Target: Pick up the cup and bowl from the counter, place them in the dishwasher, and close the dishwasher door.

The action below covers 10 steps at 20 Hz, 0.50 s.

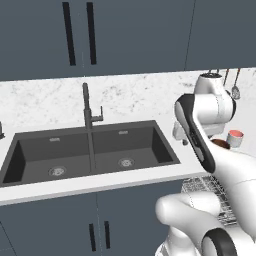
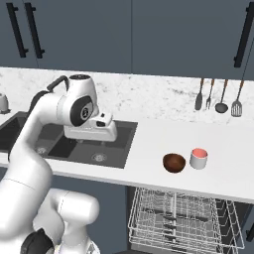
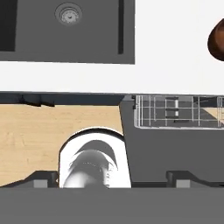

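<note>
The right base view gives the clearest look at the bench (image 2: 149,134): the cup (image 2: 198,158), grey-white with a red top, stands just beside the brown bowl (image 2: 174,162), on the bowl's right, both near the front edge and well right of the sink (image 2: 74,144). In the left base view the arm hides most of the bowl (image 1: 220,144), and the cup (image 1: 235,137) peeks out past it. The dishwasher (image 2: 183,218) sits below them with its wire rack (image 2: 181,211) pulled out; nothing can be made out in it. The hand view looks down on the dishwasher door (image 3: 175,148), lying open and flat over the wooden floor (image 3: 52,131). The claw (image 2: 111,130) hovers over the sink; it is open and holding nothing. Four utensils (image 2: 218,96) hang on the wall.
</note>
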Tool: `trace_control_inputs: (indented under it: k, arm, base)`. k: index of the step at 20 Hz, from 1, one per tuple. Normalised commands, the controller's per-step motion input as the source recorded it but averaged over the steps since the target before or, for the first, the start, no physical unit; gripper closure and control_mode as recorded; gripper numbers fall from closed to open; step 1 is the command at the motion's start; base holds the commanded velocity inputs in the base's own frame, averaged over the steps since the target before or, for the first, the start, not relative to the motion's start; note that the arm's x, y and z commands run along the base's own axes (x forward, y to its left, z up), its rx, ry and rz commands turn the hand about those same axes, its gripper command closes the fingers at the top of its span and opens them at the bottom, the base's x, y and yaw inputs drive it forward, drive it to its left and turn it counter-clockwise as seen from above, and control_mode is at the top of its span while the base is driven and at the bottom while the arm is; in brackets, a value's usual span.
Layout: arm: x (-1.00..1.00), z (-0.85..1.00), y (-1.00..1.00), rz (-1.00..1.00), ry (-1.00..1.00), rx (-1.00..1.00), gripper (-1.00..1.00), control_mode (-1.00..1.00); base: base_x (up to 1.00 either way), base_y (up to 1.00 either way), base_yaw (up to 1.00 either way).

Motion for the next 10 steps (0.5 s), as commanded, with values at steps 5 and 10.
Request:
trace_control_inputs:
  k: [5,10]
  arm:
    - [0.14,-0.55,-0.59,0.02,-0.16,0.02,-1.00,-1.00]
    - [0.25,-0.22,-0.49,0.04,-0.11,0.03,-1.00,-1.00]
  base:
    - [0.00,0.00,0.00]
    - [0.00,0.00,0.00]
